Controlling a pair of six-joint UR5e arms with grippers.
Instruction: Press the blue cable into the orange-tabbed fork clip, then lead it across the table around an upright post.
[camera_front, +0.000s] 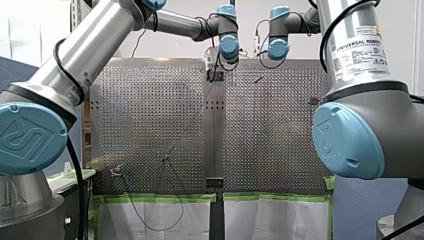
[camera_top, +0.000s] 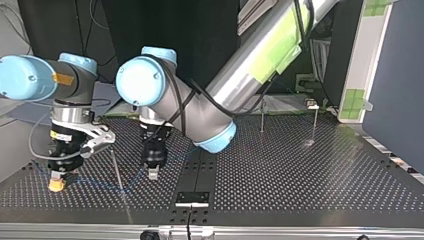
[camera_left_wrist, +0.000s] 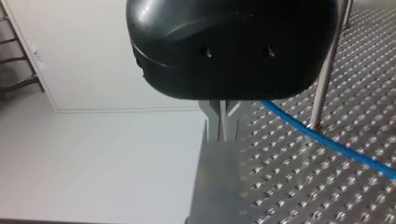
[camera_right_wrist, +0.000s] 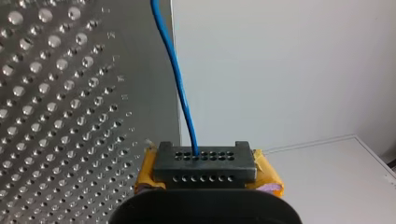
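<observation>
At the top view's left, my right gripper (camera_top: 56, 183) points down at the perforated metal table (camera_top: 300, 170), its yellow pads just above the surface. In the right wrist view those pads are clamped on the thin blue cable (camera_right_wrist: 180, 93), which leaves the dark, hole-dotted block between them and runs ahead along the table's edge. In the top view the cable lies across the table toward a thin upright metal post (camera_top: 115, 165). The left wrist view shows it passing the post's foot, touching or just beside it; I cannot tell which. Next comes my left gripper (camera_top: 153, 174), black, its metal fingers (camera_left_wrist: 213, 126) drawn together, the cable running just beside them. Farther right, well apart, stand two more upright posts (camera_top: 262, 116).
</observation>
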